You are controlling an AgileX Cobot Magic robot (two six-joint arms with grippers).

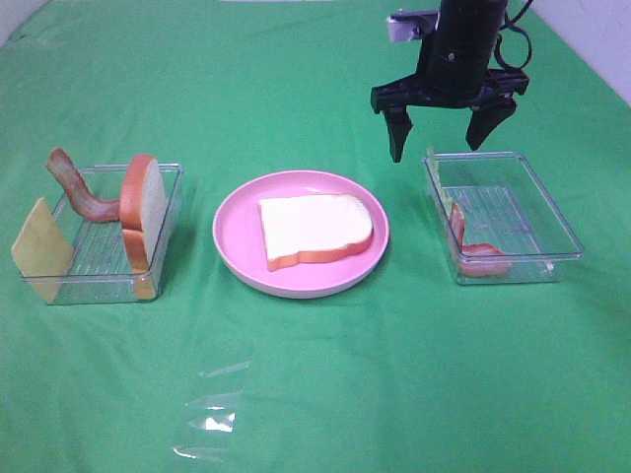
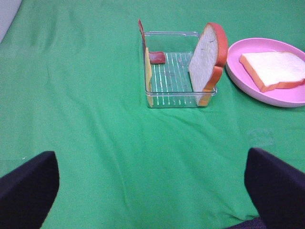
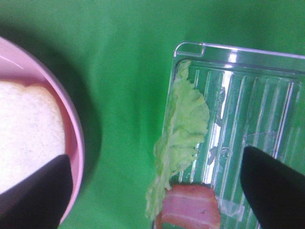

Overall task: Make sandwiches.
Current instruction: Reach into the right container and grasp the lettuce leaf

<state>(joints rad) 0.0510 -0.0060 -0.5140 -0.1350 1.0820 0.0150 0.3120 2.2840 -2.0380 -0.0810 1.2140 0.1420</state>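
The right gripper is hanging wide open with nothing in it, over the side of the right tray nearest the pink plate. Lettuce and bacon are lying in that tray. The flat bread slice is lying on the pink plate. The left gripper is waiting open and empty, back from the left tray, where the upright bread slice is standing.

High overview; wrist cameras closer (all share the plate).

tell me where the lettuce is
On the right of the exterior high view, the lettuce stands in the clear tray, along its wall nearest the pink plate, beside a bacon strip, under the right hand.
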